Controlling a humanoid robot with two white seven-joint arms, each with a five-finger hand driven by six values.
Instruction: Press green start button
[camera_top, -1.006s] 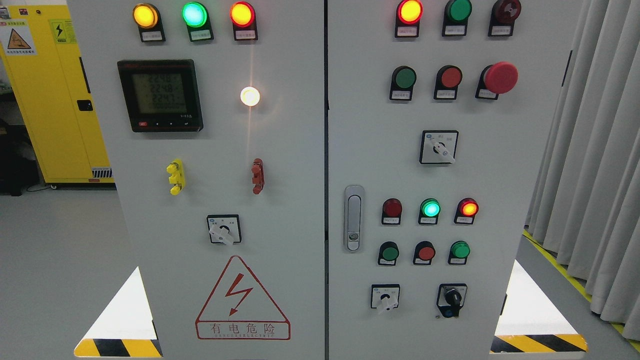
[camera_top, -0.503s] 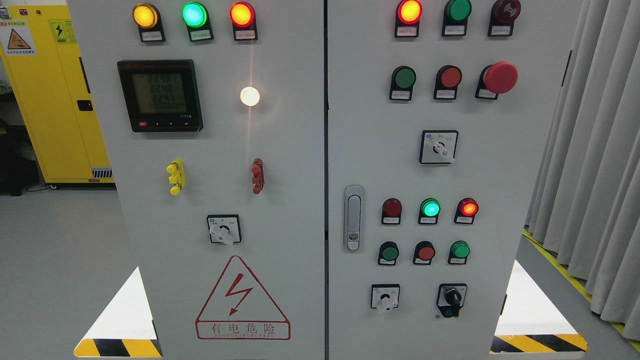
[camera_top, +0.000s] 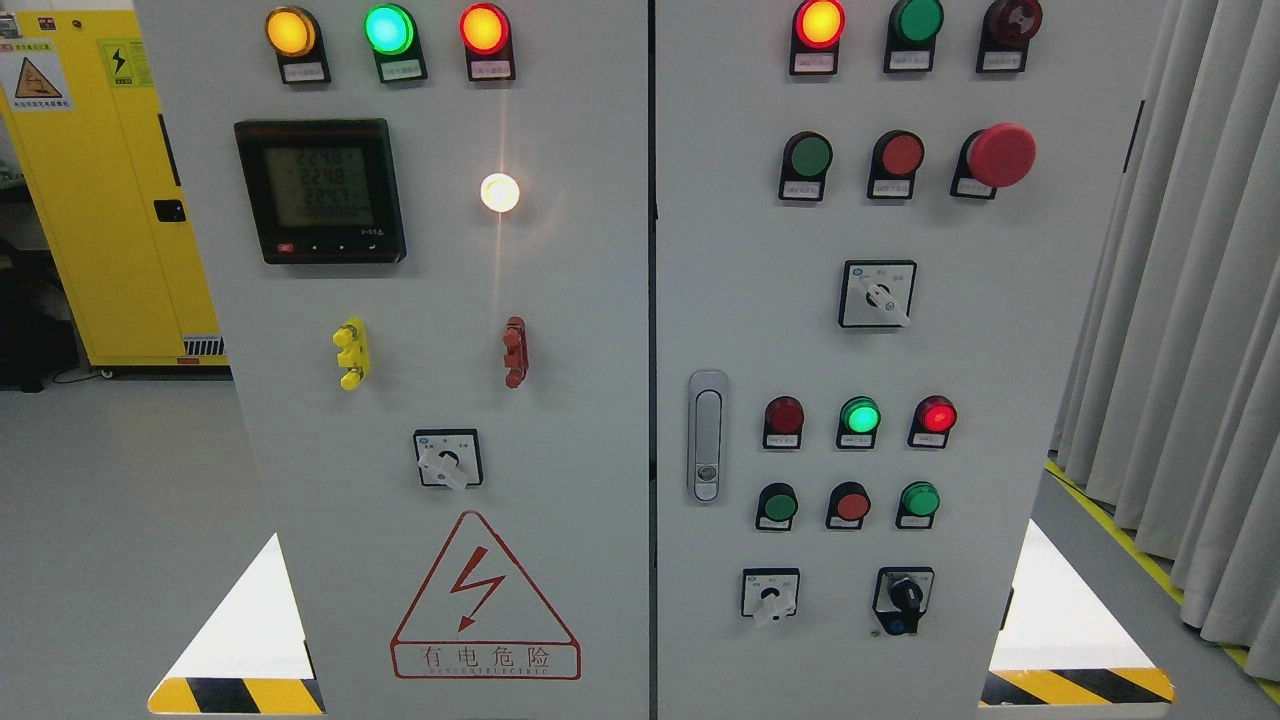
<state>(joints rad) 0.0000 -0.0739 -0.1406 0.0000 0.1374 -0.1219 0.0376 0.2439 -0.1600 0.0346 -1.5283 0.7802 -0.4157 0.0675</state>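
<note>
Robot hands: neither arm nor hand showed anywhere in the head view, so the state of the fingers could not be told.
Cabinet: a grey two-door control cabinet (camera_top: 580, 300) filled the view, its door seam running top to bottom through the middle.
Green buttons: on the right door there were three unlit green push buttons: an upper green button (camera_top: 808, 156) at about 1 o'clock from the picture's middle, a lower left green button (camera_top: 779, 506) at about 5 o'clock, and a lower right green button (camera_top: 919, 499) further out at 4 o'clock. The labels were too small to tell which one was the start button.
Neighbours: a red button (camera_top: 902, 154) sat just at 3 o'clock of the upper green one, with a red mushroom stop button (camera_top: 1001, 155) beyond it; another red button (camera_top: 852, 505) sat between the two lower green ones.
Lamps: a lit green lamp (camera_top: 860, 415) sat at 12 o'clock of that lower red button.
Left door: a dark meter display (camera_top: 320, 190) at 10 o'clock, a glowing white lamp (camera_top: 500, 193) beside it, and a red warning triangle (camera_top: 485, 597) at 7 o'clock.
Surroundings: a yellow cabinet (camera_top: 90, 200) stood at 9 o'clock, grey curtains (camera_top: 1190, 300) at 3 o'clock.
</note>
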